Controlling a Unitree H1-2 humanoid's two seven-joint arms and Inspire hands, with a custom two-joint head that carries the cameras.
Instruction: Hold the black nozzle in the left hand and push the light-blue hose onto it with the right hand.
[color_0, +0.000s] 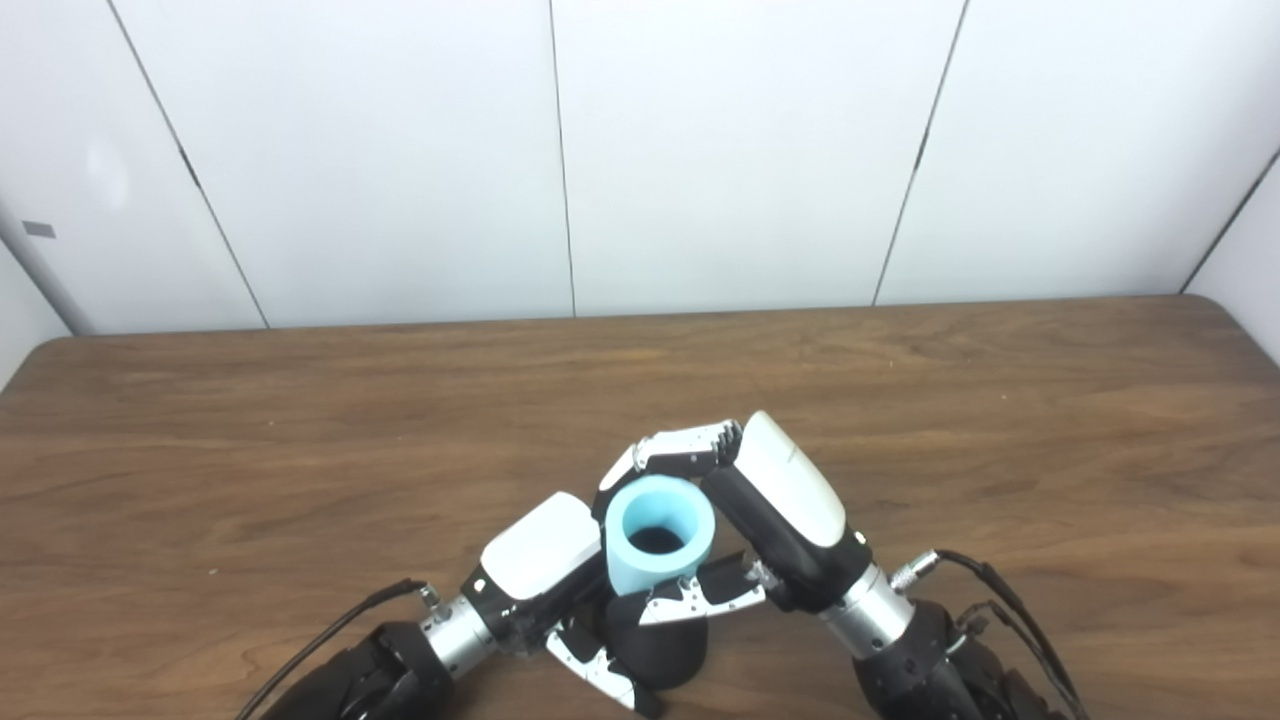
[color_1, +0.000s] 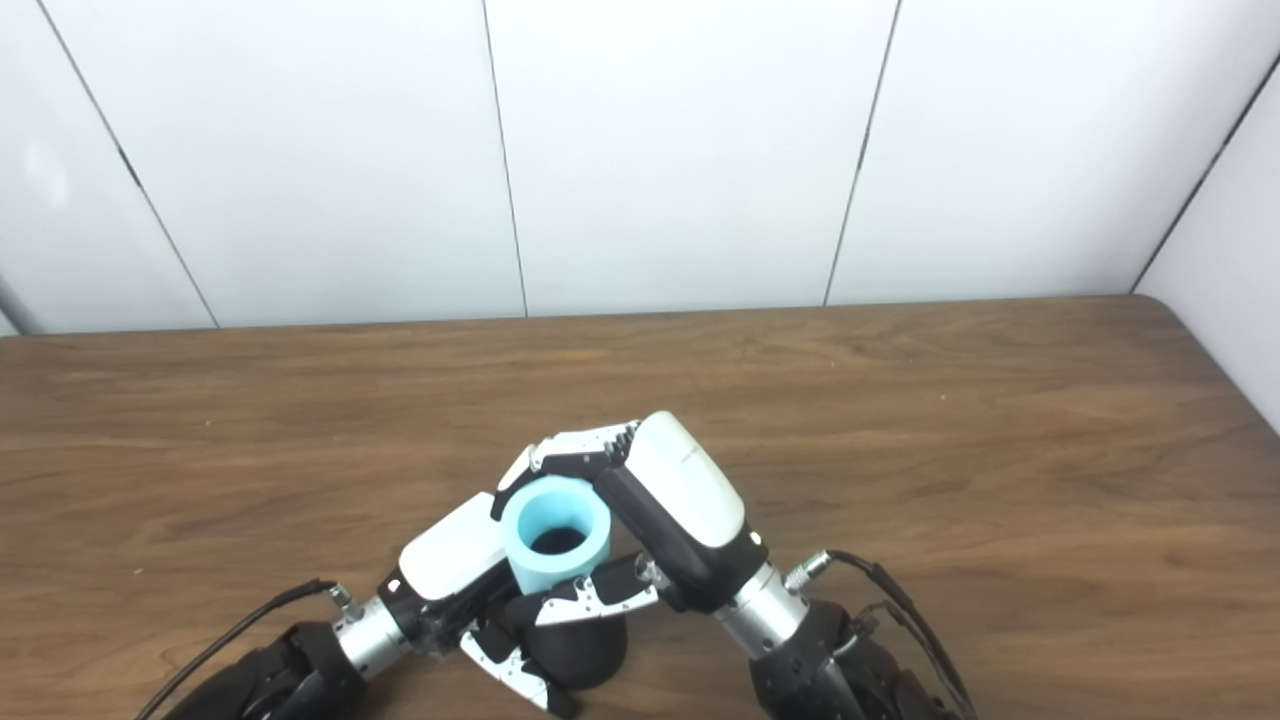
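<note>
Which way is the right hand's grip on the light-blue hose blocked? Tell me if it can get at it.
Probably none: the right hand is already shut on the light-blue hose, fingers behind and thumb in front. The left hand holds the black nozzle below.

one hose (color_0: 660, 545), one nozzle (color_0: 660, 645), two robot hands.

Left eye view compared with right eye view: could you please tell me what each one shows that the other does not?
Only the left eye view shows the table's rounded far-left corner and a small grey patch on the left wall. Only the right eye view shows more of the angled wall panel at the far right. Both show the right hand wrapped around the upright light-blue hose, its open end facing the cameras, and the left hand on the black nozzle below it, low at the table's near edge.
</note>
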